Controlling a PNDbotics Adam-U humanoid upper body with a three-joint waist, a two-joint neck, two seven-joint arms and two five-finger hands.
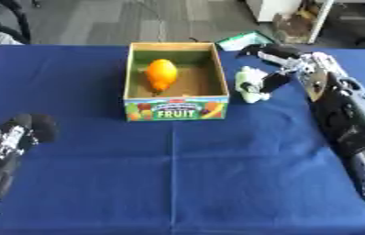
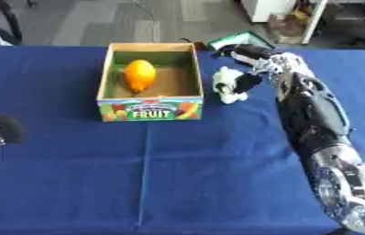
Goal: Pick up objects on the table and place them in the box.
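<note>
A cardboard box (image 1: pixel 175 109) with "FRUIT" printed on its front stands at the middle of the blue table. Inside it lies an orange fruit (image 1: pixel 161 73). Just right of the box sits a small white and black toy (image 1: pixel 251 85). My right hand (image 1: pixel 286 59) reaches in from the right and hovers over the toy, open. Its dark thumb (image 1: pixel 275 81) lies against the toy's right side, and its fingers (image 1: pixel 259 49) stretch past the toy's far side. My left hand (image 1: pixel 24 131) hovers open near the lower left, away from the box.
A flat green and white object (image 1: pixel 246 40) lies at the far table edge to the right of the box. The blue cloth (image 1: pixel 178 174) covers the table in front of the box. My right forearm (image 1: pixel 350 114) runs along the right side.
</note>
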